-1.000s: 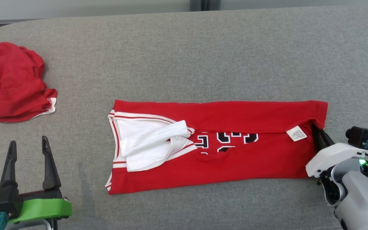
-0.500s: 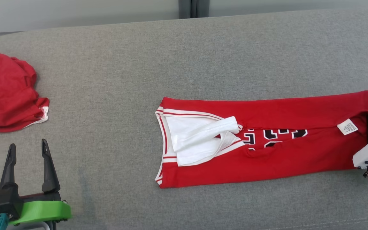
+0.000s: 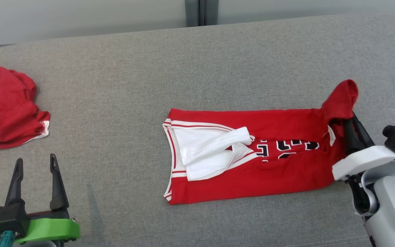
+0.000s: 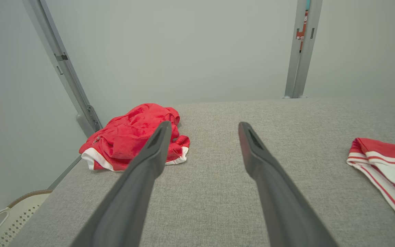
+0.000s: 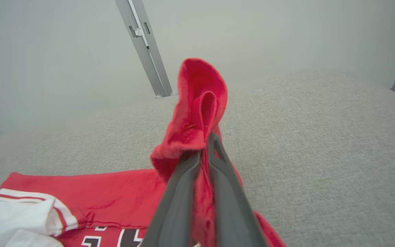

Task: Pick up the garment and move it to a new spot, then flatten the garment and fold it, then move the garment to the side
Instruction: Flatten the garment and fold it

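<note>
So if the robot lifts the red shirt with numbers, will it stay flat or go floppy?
Probably floppy: the corner of the red jersey, pinched in the right gripper, curls over like a soft hood. It's likely light too, since one small pinch holds that end up.

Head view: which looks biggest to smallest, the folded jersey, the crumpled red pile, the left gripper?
Largest: folded jersey.
crumpled red pile and left gripper look alike; the gripper is nearer the camera, so unranked.
</note>
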